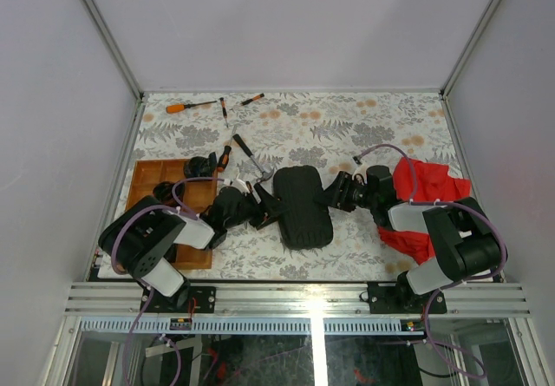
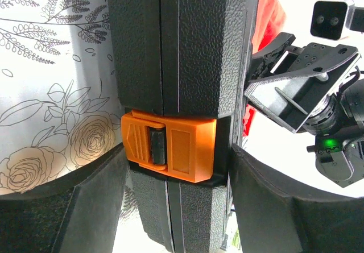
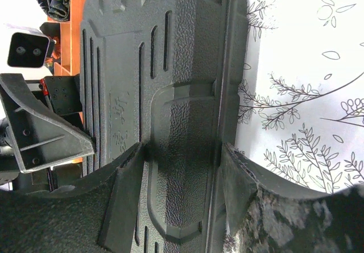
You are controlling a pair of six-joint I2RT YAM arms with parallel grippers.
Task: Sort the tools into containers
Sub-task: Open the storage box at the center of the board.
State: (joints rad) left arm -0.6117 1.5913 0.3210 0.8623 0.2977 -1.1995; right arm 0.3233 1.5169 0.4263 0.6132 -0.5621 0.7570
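**Two containers on table; black case bracketed by both arms**

Two containers are sitting toward the near side of the table (image 1: 364, 134). The black case (image 1: 303, 208) is lying closed at the centre, so its contents are not showing. The wooden tray (image 1: 149, 182) is lying to its left, partly under the left arm. A dark object (image 1: 201, 166) that I cannot identify is sitting at the tray's far right corner.

The case's long axis is running near-to-far, with the near end swung slightly right. Its orange latch (image 2: 169, 145) is fastened and facing left.

The left gripper (image 2: 177, 159) is straddling the latch edge, jaws fairly wide, one finger on each side of the shell. Whether they are pressing it I cannot tell. The right gripper (image 3: 182, 148) is clamping the opposite long edge, both fingers bearing on the ribbed shell.

Loose tools are lying far-left. An orange screwdriver (image 1: 185, 107) and two small drivers (image 1: 224, 108) (image 1: 252, 100) are near the far edge. The hammer (image 1: 250, 157) and an orange-and-black tool (image 1: 225, 155) are just beyond the tray. A red cloth (image 1: 429, 186) is lying under the right arm. Floral surface is showing beyond the case's far end.
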